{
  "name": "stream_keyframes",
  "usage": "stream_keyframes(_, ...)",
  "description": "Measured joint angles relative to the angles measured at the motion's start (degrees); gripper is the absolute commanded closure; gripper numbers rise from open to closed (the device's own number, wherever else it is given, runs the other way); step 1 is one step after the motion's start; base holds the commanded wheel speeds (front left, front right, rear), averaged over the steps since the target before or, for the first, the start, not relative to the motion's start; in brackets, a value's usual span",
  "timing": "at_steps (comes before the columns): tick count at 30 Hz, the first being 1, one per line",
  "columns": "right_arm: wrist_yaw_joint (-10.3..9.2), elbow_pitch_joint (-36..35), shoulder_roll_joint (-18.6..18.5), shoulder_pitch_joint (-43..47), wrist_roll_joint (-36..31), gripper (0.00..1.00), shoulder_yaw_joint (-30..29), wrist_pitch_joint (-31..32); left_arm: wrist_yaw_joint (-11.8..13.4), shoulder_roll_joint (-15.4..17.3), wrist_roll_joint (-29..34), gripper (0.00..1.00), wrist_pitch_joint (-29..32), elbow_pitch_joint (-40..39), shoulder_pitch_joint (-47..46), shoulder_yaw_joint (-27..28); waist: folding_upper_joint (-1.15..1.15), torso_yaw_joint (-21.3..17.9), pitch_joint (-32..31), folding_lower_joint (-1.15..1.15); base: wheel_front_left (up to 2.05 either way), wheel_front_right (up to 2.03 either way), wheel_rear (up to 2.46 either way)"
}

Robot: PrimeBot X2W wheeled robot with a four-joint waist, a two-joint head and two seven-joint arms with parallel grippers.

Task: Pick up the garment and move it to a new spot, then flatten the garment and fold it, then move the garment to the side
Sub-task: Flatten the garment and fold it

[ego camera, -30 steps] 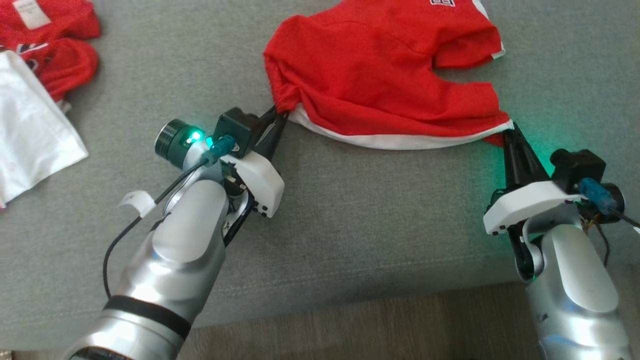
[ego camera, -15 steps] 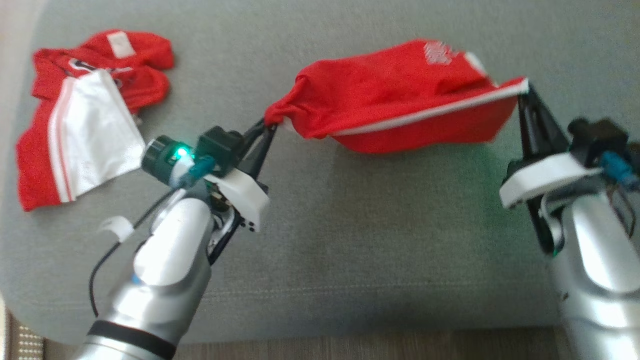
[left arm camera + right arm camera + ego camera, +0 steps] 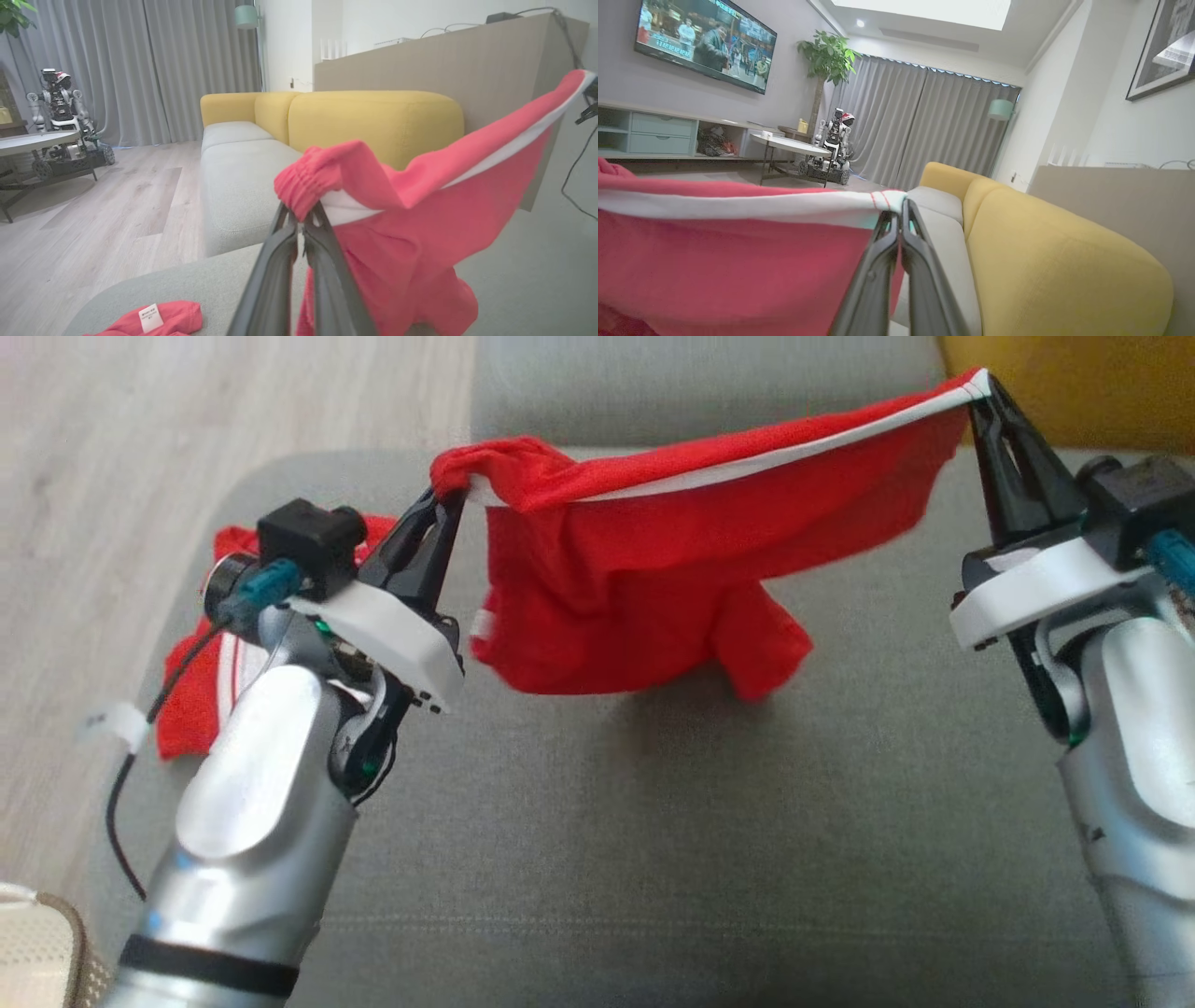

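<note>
The garment is a pair of red shorts with a white stripe down the side, hanging in the air above the grey cushion. My left gripper is shut on the bunched waistband, seen again in the left wrist view as gripper and garment. My right gripper is shut on the hem of one leg, held higher; gripper and garment also appear in the right wrist view. The white-striped side is stretched between both grippers and the other leg dangles just above the cushion.
A second red and white garment lies on the cushion's left part, behind my left arm. Wood floor lies past the cushion's left edge. A yellow sofa stands beyond. A mesh object sits at the bottom left corner.
Both grippers have lifted the garment off the cushion; it went from lying flat to hanging stretched between them. The head camera has also tilted and turned, shifting the whole picture.
</note>
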Motion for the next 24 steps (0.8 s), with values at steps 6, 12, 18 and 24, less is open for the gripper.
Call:
stream_keyframes(6, 0.01, -8.0, -2.3, 0.4, 1.9, 1.0, 0.4, 6.0, 0.5, 1.6, -4.9, 1.0, 9.1, -11.0, 5.2, 1.4, 0.0, 0.9, -2.9, 0.0, 0.0, 0.0, 0.0)
stream_keyframes(12, 0.01, -15.1, -2.7, 2.3, 2.6, 1.0, -0.9, 13.5, 1.5, 4.7, -7.8, 1.0, 19.2, -20.9, 7.6, 2.0, 0.0, -0.1, -2.4, 0.0, 0.0, 0.0, 0.0)
stream_keyframes(18, 0.01, -14.2, -3.8, -3.8, 5.1, 1.0, 1.9, 19.6, 1.5, 6.2, -9.5, 1.0, 27.3, -21.5, 1.5, 1.9, 0.0, -1.4, 1.6, 0.0, 0.0, 0.0, 0.0)
stream_keyframes(24, 0.0, -4.8, -5.4, -27.1, 6.3, 1.0, 6.6, 19.3, 1.3, 5.1, -7.0, 1.0, 25.7, -12.5, -18.4, 2.7, 0.0, -2.4, 10.5, 0.0, 0.0, 0.0, 0.0)
